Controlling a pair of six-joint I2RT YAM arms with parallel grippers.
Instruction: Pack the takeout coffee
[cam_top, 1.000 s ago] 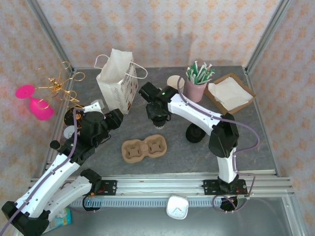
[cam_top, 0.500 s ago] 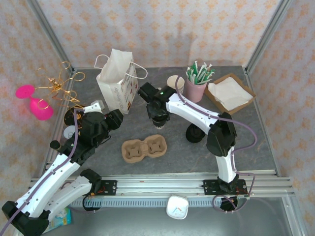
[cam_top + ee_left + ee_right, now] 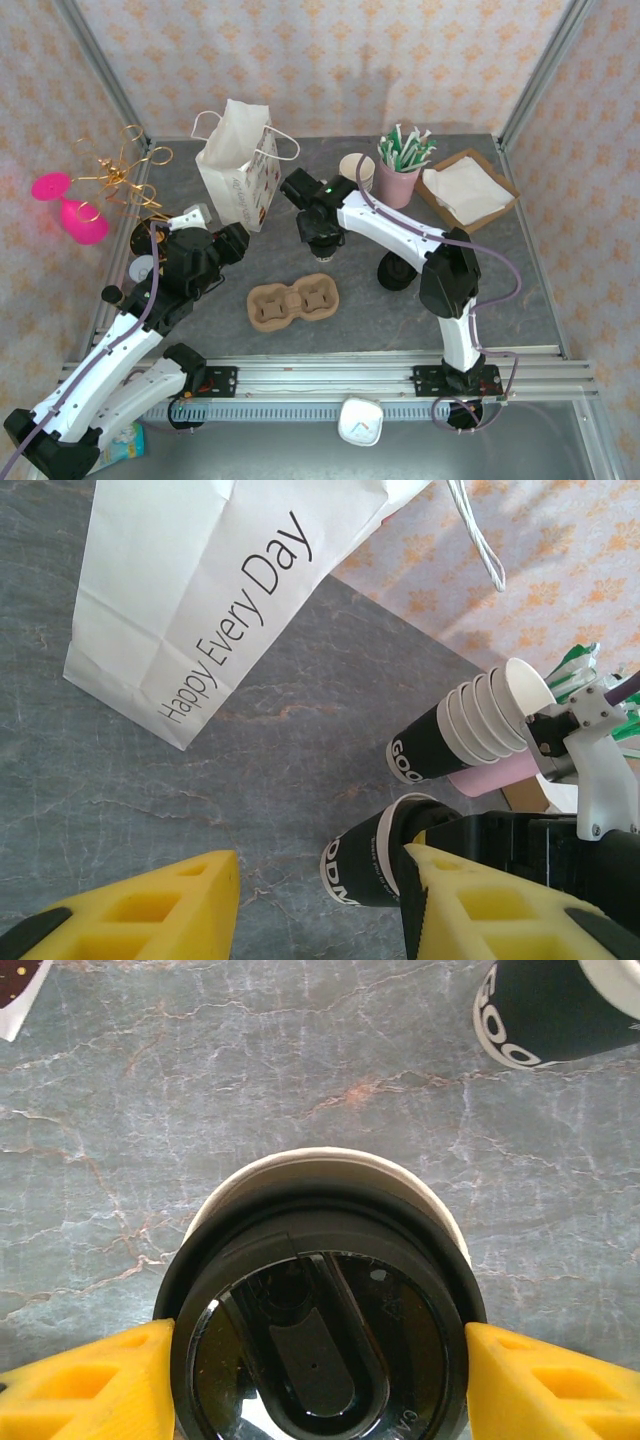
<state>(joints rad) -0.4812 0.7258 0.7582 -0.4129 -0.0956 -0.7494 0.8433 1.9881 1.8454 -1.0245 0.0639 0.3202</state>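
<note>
Barely any change: right arm's elbow crept inward. Right gripper (image 3: pixel 318 1360) jaws stay clamped on the lidded coffee cup (image 3: pixel 318 1290), near the paper bag (image 3: pixel 238 170). Left gripper (image 3: pixel 320 880) jaws apart, empty. Cup carrier (image 3: pixel 293 301) still unloaded, so packing looks stalled.

Left hand (image 3: pixel 320 865) half open, right hand (image 3: pixel 320 1338) tight around lidded cup (image 3: pixel 318 1260)

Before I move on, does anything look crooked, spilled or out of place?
No spill. The lid on the cup may sit off-centre: a pale strip of rim shows past it on one side only. Also, a pink goblet and gold ribbon are beyond the table's left edge.
</note>
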